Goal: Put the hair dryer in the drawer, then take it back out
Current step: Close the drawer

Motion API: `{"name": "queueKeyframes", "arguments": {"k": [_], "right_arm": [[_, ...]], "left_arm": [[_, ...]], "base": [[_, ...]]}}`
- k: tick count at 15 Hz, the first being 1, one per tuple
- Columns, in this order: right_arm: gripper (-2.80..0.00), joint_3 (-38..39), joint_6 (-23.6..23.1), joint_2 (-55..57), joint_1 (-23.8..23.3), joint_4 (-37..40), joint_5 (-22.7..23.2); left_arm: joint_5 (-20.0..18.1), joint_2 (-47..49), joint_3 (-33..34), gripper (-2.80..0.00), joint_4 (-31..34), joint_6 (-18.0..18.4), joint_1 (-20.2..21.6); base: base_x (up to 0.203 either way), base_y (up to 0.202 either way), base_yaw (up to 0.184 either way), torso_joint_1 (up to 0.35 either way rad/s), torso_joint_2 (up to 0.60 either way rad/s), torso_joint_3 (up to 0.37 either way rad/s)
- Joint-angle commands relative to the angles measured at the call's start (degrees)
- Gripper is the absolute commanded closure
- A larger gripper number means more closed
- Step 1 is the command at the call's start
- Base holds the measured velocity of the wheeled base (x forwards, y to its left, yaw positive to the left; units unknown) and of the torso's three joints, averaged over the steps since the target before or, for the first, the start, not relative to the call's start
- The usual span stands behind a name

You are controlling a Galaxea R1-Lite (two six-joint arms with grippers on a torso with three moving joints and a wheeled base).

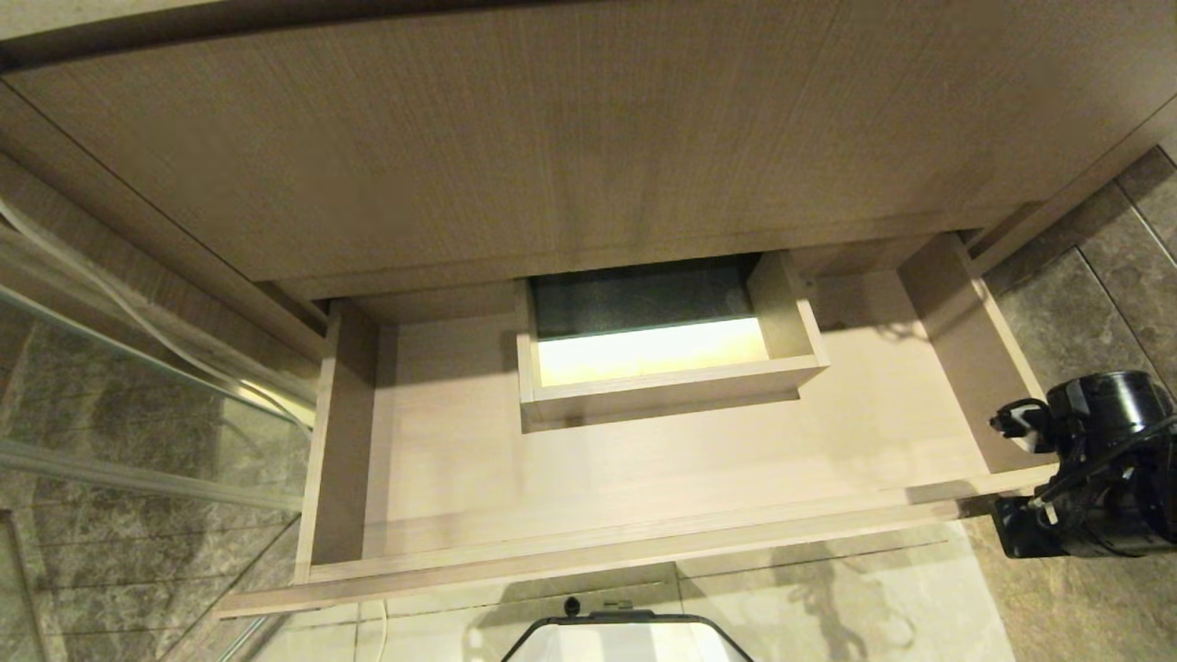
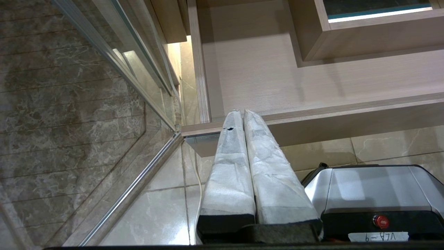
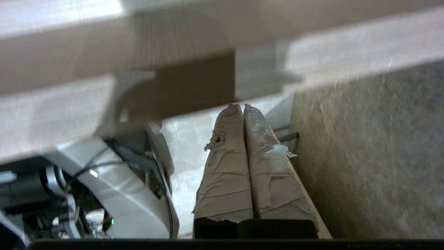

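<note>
Light-brown wood grain fills most of the scene: the drawer (image 1: 478,478) stands pulled out from under the taller wood-grain panel (image 1: 552,138) above it, its low front edge running along the near side toward six o'clock. Inside, toward twelve o'clock, sits the boxed cut-out (image 1: 662,386), with a dark opening and a bright strip of light in it. The rest of the drawer floor shows only bare wood. The hair dryer is in none of the views, so I cannot tell where it is.

The right arm (image 1: 1094,469) shows at about four o'clock in the head view, a black wrist just outside the drawer's right-hand front corner. Its right gripper (image 3: 242,107) has both tape-wrapped fingers (image 3: 225,166) pressed flat together, clenched on nothing, with the tips just below the underside of the drawer's front edge and the grey stone wall (image 3: 367,149) close on one side.

The left gripper (image 2: 241,113) is likewise pinched closed and holds nothing; its wrapped fingers (image 2: 229,166) point up toward the drawer's left front corner, tips just at the front edge as seen from the wrist. Beside it lie pale floor tiles (image 2: 166,208), a glass panel with a metal frame (image 2: 138,66) at nine o'clock, and the robot's silver base (image 2: 371,191).
</note>
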Motion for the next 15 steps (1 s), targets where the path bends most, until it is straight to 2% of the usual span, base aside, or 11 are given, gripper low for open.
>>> {"name": "queueKeyframes", "arguments": {"k": [1, 4, 10, 13, 15], "right_arm": [[0.0, -0.92, 0.07, 1.91, 0.06, -1.23, -0.01], [0.0, -3.54, 0.34, 3.78, 0.06, -2.04, 0.33], [0.0, -8.07, -0.7, 4.35, 0.24, -10.41, 1.35], [0.0, -10.52, -1.1, 3.6, 1.18, -17.41, 1.43], [0.0, -13.88, -4.29, 4.73, 1.58, -25.5, 1.44]], "left_arm": [[0.0, 0.08, 0.01, 0.0, -0.02, 0.0, -0.03], [0.0, 0.04, 0.01, 0.0, -0.02, 0.0, 0.01], [0.0, 0.09, 0.01, 0.0, -0.02, 0.0, -0.01], [0.0, 0.0, 0.01, 0.0, -0.01, 0.0, 0.01], [0.0, 0.0, 0.01, 0.0, -0.02, 0.0, 0.01]], "base": [[0.0, 0.0, 0.0, 0.0, 0.0, 0.0], [0.0, 0.0, 0.0, 0.0, 0.0, 0.0], [0.0, 0.0, 0.0, 0.0, 0.0, 0.0], [0.0, 0.0, 0.0, 0.0, 0.0, 0.0], [0.0, 0.0, 0.0, 0.0, 0.0, 0.0]]}}
